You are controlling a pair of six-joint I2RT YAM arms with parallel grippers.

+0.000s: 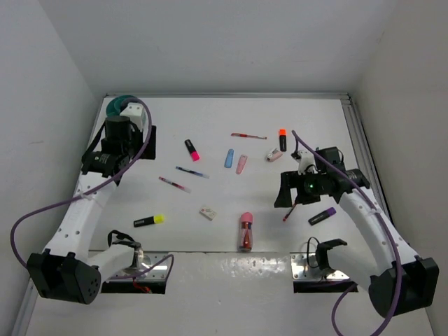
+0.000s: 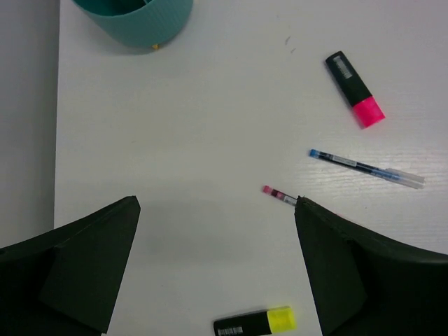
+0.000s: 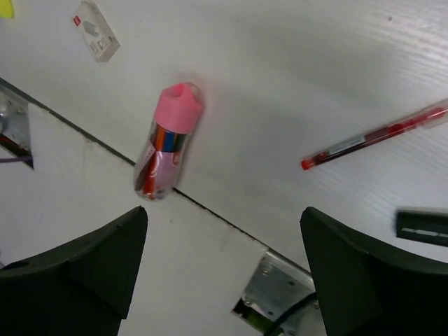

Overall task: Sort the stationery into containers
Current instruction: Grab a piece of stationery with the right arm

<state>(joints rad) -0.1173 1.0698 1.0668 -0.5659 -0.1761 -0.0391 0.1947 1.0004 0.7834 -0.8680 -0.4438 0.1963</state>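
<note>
Both grippers hang over the table with jaws spread wide and nothing between them: the left gripper [image 2: 217, 203] at the far left, the right gripper [image 3: 224, 210] at the near right. Stationery lies scattered over the white table [image 1: 231, 112].

The black highlighters have coloured ends:
- a pink highlighter [image 1: 192, 149] lies far, left of centre
- a yellow highlighter [image 1: 149, 221] lies near left
- an orange highlighter [image 1: 282, 138] lies far right
- a purple highlighter [image 1: 322, 217] lies near right

A thin blue pen [image 1: 192, 172] and a red pen [image 1: 174, 185] lie near each other left of centre. A second red pen [image 1: 248, 136] lies farther back, and a third red pen [image 3: 374, 136] lies below the right gripper. A blue eraser [image 1: 229, 159] and a pink eraser [image 1: 241, 164] sit just beside each other mid-table. The pink tube [image 3: 168, 143], clear-bodied with a pink cap and coloured sticks inside, lies near centre.

The teal cup [image 2: 140, 28] stands in the far left corner. From above the left arm hides much of it, and the left wrist view cuts off its top. The right wrist view shows only the purple highlighter's black end. One finger of the left gripper covers part of the first red pen.
</note>
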